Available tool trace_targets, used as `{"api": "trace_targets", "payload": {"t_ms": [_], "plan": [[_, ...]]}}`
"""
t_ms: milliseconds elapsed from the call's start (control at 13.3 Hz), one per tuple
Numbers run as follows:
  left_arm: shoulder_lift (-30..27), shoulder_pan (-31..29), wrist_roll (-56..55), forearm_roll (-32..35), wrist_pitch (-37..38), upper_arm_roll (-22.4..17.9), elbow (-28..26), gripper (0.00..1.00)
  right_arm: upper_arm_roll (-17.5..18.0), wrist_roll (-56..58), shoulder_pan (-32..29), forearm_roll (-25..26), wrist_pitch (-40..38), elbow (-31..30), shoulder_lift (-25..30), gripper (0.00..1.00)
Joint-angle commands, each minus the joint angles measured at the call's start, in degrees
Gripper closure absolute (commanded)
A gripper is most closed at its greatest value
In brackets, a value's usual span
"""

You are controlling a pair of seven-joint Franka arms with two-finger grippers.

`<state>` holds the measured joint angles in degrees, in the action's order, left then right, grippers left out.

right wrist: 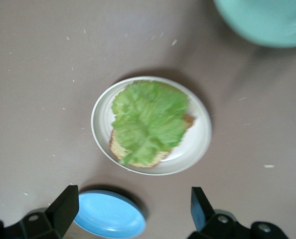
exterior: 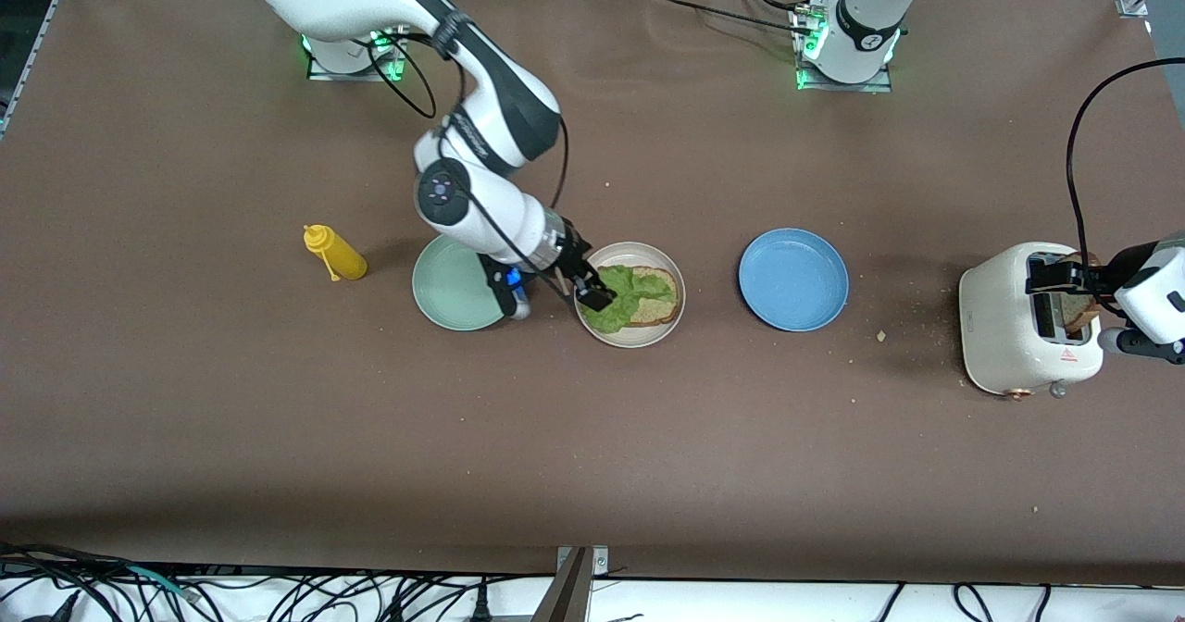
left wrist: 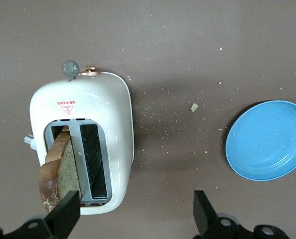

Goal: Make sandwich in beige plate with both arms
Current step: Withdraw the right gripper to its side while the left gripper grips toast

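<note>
One toast slice [exterior: 653, 300] lies in the beige plate [exterior: 670, 275] with a lettuce leaf [exterior: 622, 300] on it. The right gripper [exterior: 592, 291] hangs above it, fingers apart, empty. The left gripper [left wrist: 135, 216] stands open over the toaster [left wrist: 105, 114], above a second slice [left wrist: 61, 172].

Mint green plate [exterior: 454, 287] set on brown table [exterior: 278, 418], toward right arm's end. Yellow squeeze bottle [exterior: 335, 253] laid beside it, nearer that end. Blue plate [exterior: 793, 279] placed mid-table. White toaster [exterior: 1028, 321] stood toward left arm's end; crumbs [exterior: 881, 335] scattered between toaster and blue plate.
</note>
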<state>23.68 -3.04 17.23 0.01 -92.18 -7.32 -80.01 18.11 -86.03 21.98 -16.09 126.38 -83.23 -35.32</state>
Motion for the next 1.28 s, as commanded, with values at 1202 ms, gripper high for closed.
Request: {"api": "trace_targets", "payload": {"t_ms": [1202], "plan": [[2.0,-11.5,10.8,-1.5,-7.3,0.3,-5.9,0.00,-9.8,80.0,-26.7,20.6,-36.5,-1.3,22.0,0.00]]}}
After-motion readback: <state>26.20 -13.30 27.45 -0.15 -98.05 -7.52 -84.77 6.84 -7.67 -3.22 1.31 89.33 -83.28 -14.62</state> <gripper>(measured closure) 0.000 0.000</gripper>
